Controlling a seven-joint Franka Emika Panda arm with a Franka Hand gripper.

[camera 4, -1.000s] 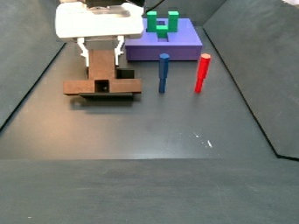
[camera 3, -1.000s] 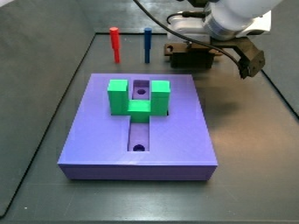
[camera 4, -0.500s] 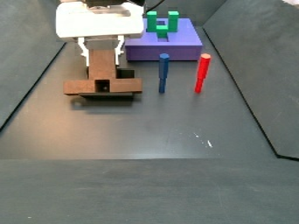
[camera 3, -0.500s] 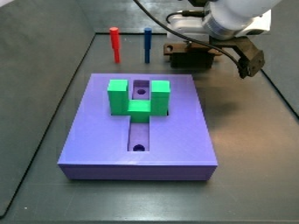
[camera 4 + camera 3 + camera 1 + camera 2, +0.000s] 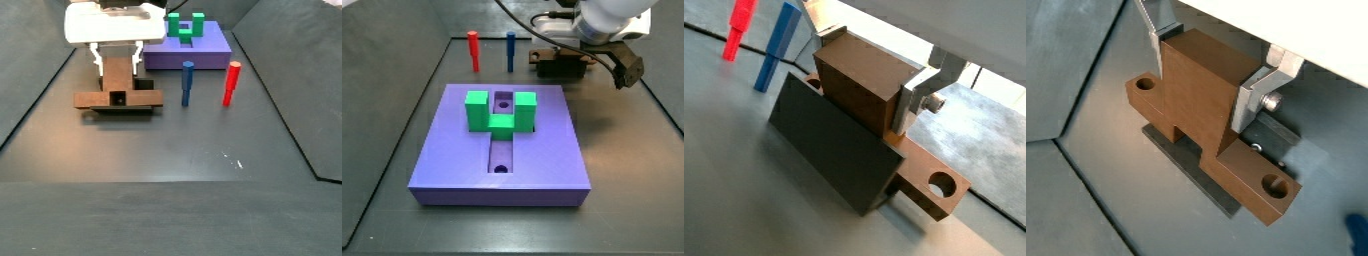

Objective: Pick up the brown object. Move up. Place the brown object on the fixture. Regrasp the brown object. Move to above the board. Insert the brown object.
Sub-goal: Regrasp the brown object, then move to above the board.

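Brown wood showed between the silver fingers [image 5: 947,80] of the pincer [image 5: 1213,62]: in both wrist views the plates were clamped on the raised middle block of the brown object [image 5: 1207,95], one plate on each side of it. That piece had a round hole near each end, and it sat across the fixture [image 5: 834,150], whose dark body stood under and beside it. In a side view the pincer [image 5: 118,60] hung low over the table [image 5: 201,150], with the brown object [image 5: 118,98] lying crosswise on the dark fixture [image 5: 120,110] below it.

Away from this stood the board [image 5: 509,140], a purple slab with a dark groove and round holes along its middle. A green block [image 5: 500,112] sat on it, astride the groove. In the same side view the pincer [image 5: 569,55] was beyond the board's far edge, over the brown object [image 5: 559,57]. A red peg [image 5: 473,50] and a blue peg [image 5: 510,50] stood upright on the table, near each other and apart from the fixture.
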